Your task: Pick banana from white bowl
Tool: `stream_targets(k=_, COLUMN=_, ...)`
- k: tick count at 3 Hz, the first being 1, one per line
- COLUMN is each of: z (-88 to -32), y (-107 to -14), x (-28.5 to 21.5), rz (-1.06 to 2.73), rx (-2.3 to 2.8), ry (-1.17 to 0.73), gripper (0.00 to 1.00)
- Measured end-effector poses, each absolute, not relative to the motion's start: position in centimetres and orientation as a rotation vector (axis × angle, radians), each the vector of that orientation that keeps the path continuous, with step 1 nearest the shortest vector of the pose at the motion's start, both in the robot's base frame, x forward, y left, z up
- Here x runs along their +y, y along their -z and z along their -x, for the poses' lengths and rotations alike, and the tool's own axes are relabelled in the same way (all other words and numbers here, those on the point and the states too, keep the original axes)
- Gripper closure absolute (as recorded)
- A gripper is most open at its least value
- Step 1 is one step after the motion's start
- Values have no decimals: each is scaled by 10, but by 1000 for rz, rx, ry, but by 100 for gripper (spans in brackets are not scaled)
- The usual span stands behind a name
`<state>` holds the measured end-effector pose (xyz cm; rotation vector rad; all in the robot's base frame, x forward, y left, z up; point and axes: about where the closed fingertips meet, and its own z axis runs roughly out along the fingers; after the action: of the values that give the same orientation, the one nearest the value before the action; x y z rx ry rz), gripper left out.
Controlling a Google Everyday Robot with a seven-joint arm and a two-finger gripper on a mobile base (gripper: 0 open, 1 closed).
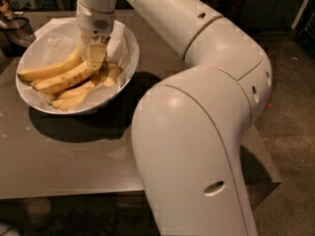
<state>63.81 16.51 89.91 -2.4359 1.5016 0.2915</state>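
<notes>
The white bowl (29, 95), lined with crinkled white paper, stands at the far left of the table. Several yellow bananas lie in it. The banana (64, 80), long, fairly straight and speckled, lies across the bowl's middle. A more curved, cleaner banana (47, 70) lies just behind it, and short pale ones (66, 101) lie in front. My gripper (96, 60) reaches straight down into the bowl and sits at the right-hand end of the long banana, hiding that end.
The bowl rests on a grey-brown table (74, 156) whose front edge runs along the bottom. A dark object (15, 28) stands at the far left, behind the bowl. My large white arm (197, 132) fills the right half of the view.
</notes>
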Motion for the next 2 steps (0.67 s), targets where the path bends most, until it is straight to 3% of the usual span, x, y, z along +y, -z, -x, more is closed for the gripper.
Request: stream_targets(k=2, z=-620, y=-951, x=163, rz=2353, rx=1420, ry=-216, gripper=100)
